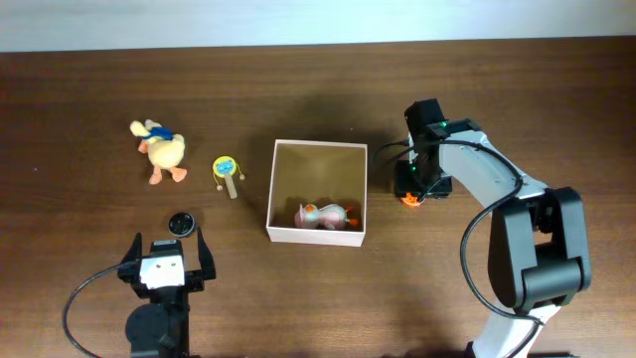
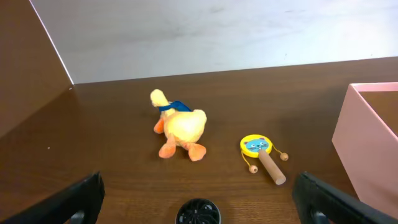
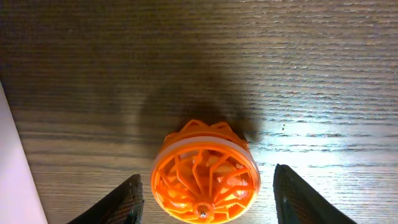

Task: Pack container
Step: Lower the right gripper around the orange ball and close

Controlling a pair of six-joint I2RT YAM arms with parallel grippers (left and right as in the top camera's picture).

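The container (image 1: 270,189) is a square white-walled box with a tan inside at the table's middle, and a pink plush toy (image 1: 324,215) lies in its near part. Its wall (image 2: 367,149) shows at the right of the left wrist view. Just right of the box, my right gripper (image 1: 411,189) points down over an orange spoked wheel toy (image 3: 204,171). The gripper (image 3: 207,186) is open, with a finger on each side of the wheel and a small gap at both. My left gripper (image 1: 167,244) stands wide open, just short of a black wheel toy (image 2: 198,213).
A yellow plush duck (image 1: 162,149) with a blue scarf lies at the far left. Between it and the box is a small yellow rattle drum (image 1: 228,172) on a wooden stick. The black wheel (image 1: 180,223) sits nearer the front edge.
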